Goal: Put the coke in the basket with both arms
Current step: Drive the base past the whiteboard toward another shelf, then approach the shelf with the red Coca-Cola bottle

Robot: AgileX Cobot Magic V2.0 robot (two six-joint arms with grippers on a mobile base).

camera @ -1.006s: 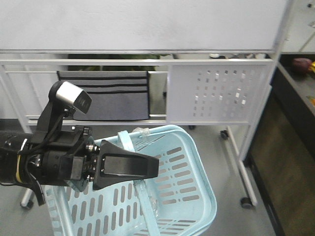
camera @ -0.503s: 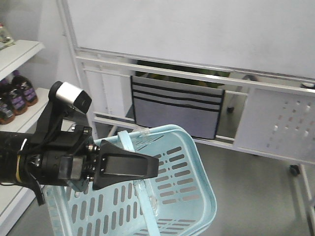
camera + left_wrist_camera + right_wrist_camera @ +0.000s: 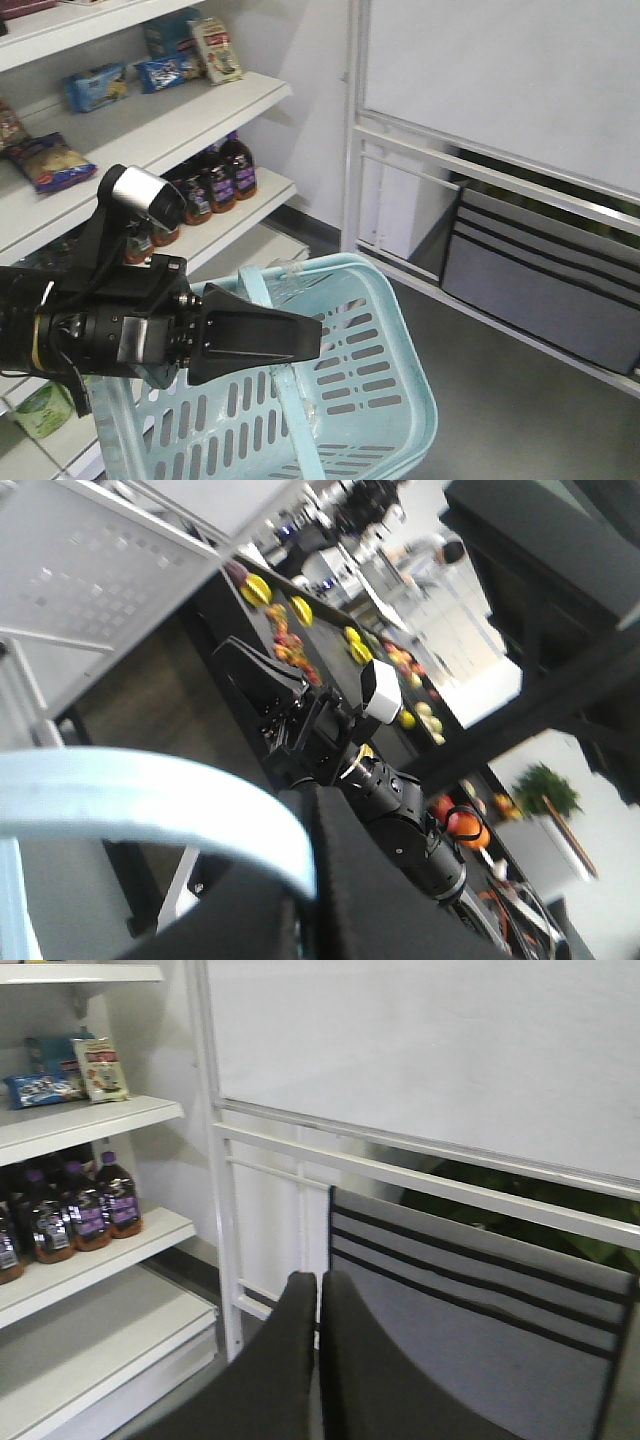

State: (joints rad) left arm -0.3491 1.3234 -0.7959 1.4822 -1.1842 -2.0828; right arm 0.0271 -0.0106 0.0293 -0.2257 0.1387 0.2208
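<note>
As the base swings left, the front view trades the white stand [image 3: 480,100] it faced a second ago for shelves [image 3: 140,125] stocked with snack packs and a row of dark bottles [image 3: 215,180]. While the background slides, the left claw [image 3: 315,338] and the basket [image 3: 405,400] keep the same spot in the frame, so the load rides along with the robot. That claw looks pressed together on the basket's handle [image 3: 262,300], which crosses just under it. The left wrist view shows the same handle arcing right in front of the camera, and the basket seems carried, not set down. The right claw [image 3: 318,1282] is pressed together on nothing and points toward the stand and the shelves.

No coke shows in any view. The bottles on the shelf wear purple labels, not red, and what shows of the basket's inside holds no red-capped bottle. My reading is that the robot is arriving at the shelves to find the coke, so the pick is not yet begun. The right claw is the free one and would have to spread before taking a bottle.
</note>
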